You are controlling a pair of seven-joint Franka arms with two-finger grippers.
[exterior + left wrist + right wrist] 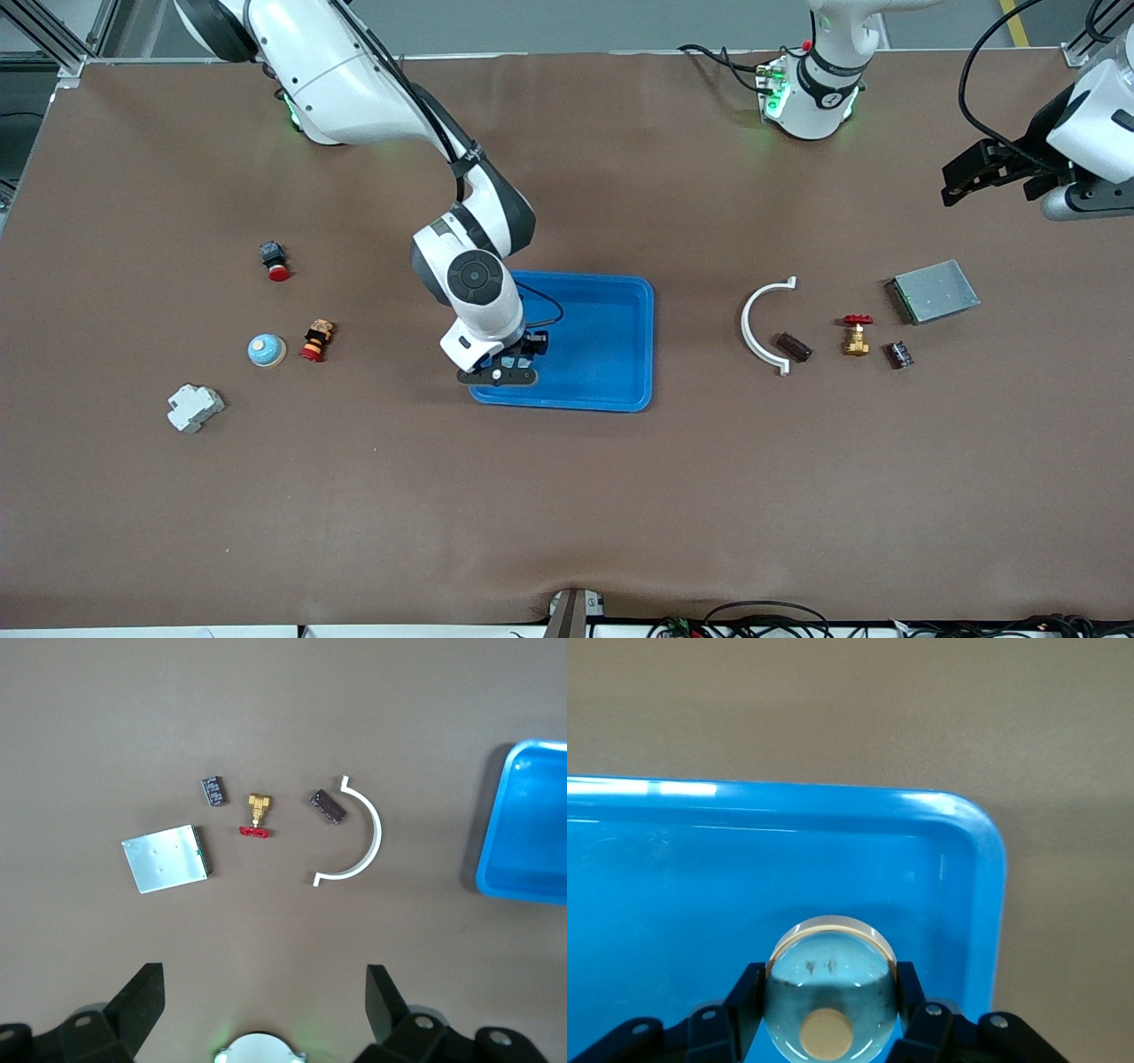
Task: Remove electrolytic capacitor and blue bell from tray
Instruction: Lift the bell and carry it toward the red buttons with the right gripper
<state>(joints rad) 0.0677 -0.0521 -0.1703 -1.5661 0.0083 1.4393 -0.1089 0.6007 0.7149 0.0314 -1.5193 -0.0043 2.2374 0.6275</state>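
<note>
My right gripper (501, 369) is shut on the bell (830, 988), a shiny dome with a beige button. It holds the bell low over the blue tray (620, 354), inside the tray's corner nearest the front camera at the right arm's end. In the right wrist view the fingers (747, 997) press on both sides of the bell. The capacitor (795, 346), a dark cylinder, lies inside the curve of a white arc piece (753, 323); it also shows in the left wrist view (327, 807). My left gripper (970, 177) is open and empty, high over the left arm's end of the table.
Near the capacitor lie a brass valve with a red handle (856, 335), a small dark component (901, 354) and a grey metal box (932, 291). Toward the right arm's end lie a pale blue dome (266, 350), two red-capped buttons (275, 261) (316, 340) and a white breaker (194, 407).
</note>
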